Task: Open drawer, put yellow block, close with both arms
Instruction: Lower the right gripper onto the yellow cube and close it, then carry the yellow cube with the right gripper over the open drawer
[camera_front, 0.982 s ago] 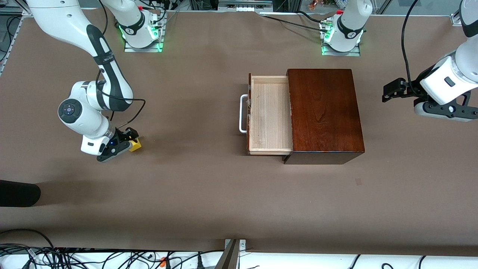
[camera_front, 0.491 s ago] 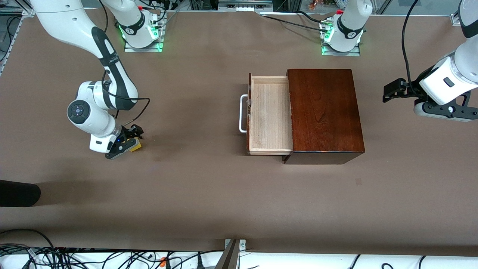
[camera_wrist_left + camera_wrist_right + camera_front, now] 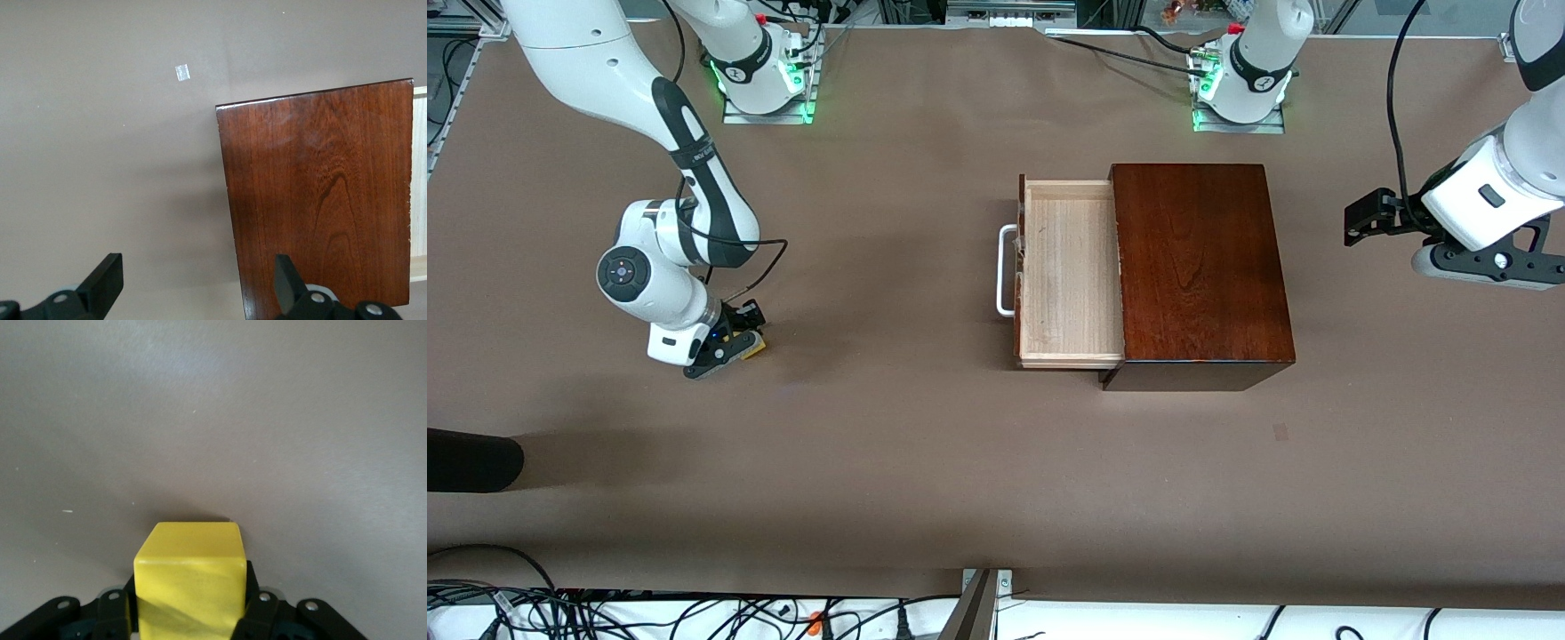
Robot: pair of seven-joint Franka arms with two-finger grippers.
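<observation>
The yellow block (image 3: 756, 349) rests on the brown table at the right arm's end, mostly hidden under the right gripper (image 3: 744, 340). In the right wrist view the cube (image 3: 190, 580) fills the gap between the black fingers (image 3: 112, 617), which are shut on its two sides. The drawer (image 3: 1069, 267) stands pulled out of the reddish-brown box (image 3: 1199, 267), its pale tray empty and its white handle (image 3: 1005, 271) facing the right arm. My left gripper (image 3: 1356, 222) hangs open (image 3: 197, 283) over the table beside the box (image 3: 320, 193), holding nothing.
A dark rounded object (image 3: 471, 460) lies at the right arm's end of the table, nearer to the camera. A small tape mark (image 3: 1280, 433) is on the table nearer to the camera than the box. Cables run along the near edge.
The right gripper has settled over the yellow block and its fingers have closed on it. The left arm has barely shifted.
</observation>
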